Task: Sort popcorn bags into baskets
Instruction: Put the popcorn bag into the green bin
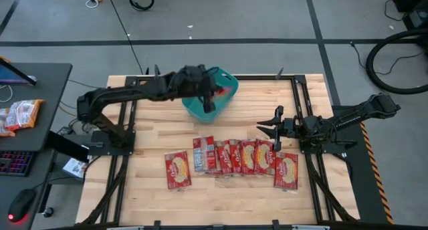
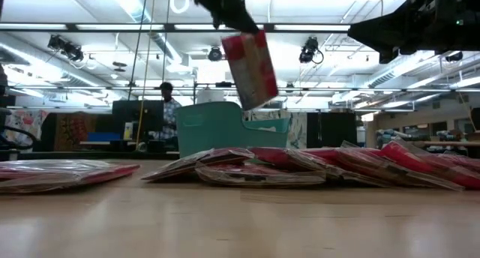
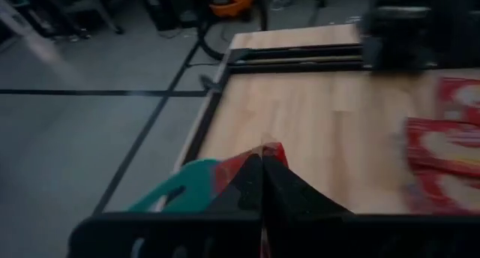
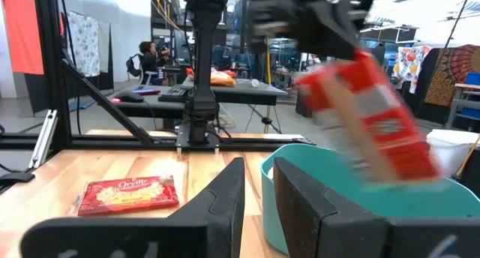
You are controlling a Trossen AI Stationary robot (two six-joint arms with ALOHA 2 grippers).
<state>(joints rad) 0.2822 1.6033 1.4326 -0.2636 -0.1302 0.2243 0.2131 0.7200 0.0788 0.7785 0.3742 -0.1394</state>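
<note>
1. Workshop floor with cables surrounds a pale wooden worktop [image 1: 134, 196]; a person stands at a desk far behind in the low view.
2. We note the left gripper [image 1: 208, 104] above the teal basket [image 1: 198, 112], clenched on one red popcorn bag [image 2: 250, 69] that hangs tilted over the basket's opening, not yet let go.
3. We see the right gripper [image 1: 266, 127] waiting near the worktop's right side, just behind the row of bags; its fingers stand apart and hold nothing, pointing toward the basket.
4. Remaining popcorn bags [image 1: 231, 156] lie in an overlapping row at the middle front of the worktop, about seven by our count, with one [image 1: 178, 170] slightly apart on the left end and another [image 1: 286, 170] at the right end.
5. We cannot tell whether the basket already contains bags.
6. Our judgement: sorting is at an early stage, one bag about to go in, the row untouched.
</note>
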